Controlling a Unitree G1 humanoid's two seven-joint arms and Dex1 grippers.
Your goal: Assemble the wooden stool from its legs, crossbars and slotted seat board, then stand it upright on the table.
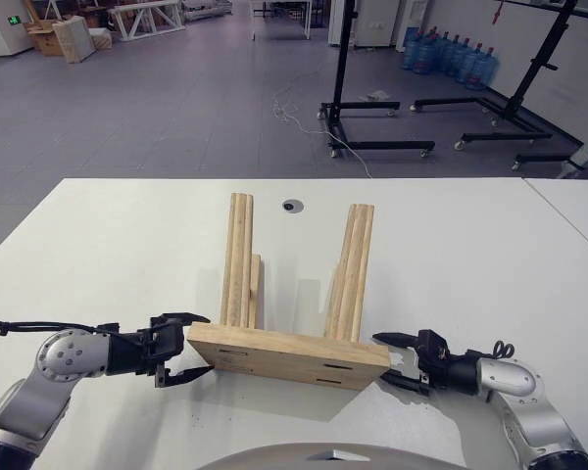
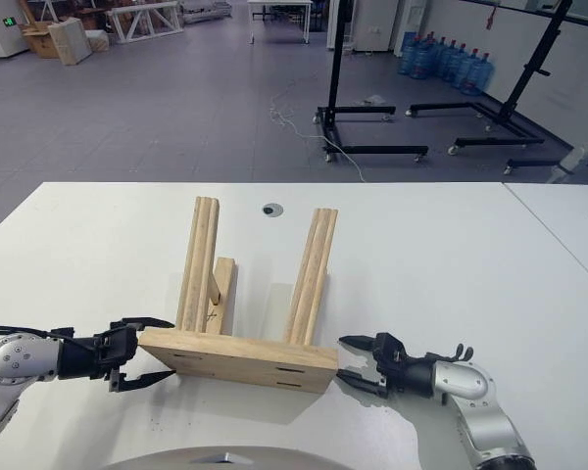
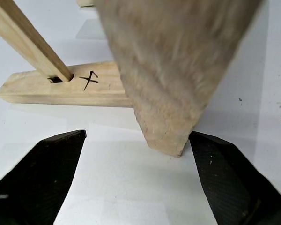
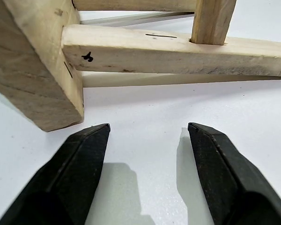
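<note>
The wooden stool lies on its side on the white table (image 1: 108,245). Its seat board (image 1: 287,356) stands on edge nearest me, and two pairs of legs (image 1: 238,259) (image 1: 351,269) point away. A lower leg (image 1: 256,289) shows beside the left upper leg. My left gripper (image 1: 186,347) is open, with its fingers straddling the board's left end. In the left wrist view that board corner (image 3: 178,70) sits between the fingers, and beyond it a leg (image 3: 65,87) marked with an X holds a crossbar (image 3: 23,40). My right gripper (image 1: 394,360) is open just off the board's right end (image 4: 33,70).
A round grommet (image 1: 293,206) sits in the table beyond the legs. A second table (image 1: 578,201) adjoins at the far right. Black wheeled stands (image 1: 372,108) are on the floor behind. Bare tabletop lies to both sides of the stool.
</note>
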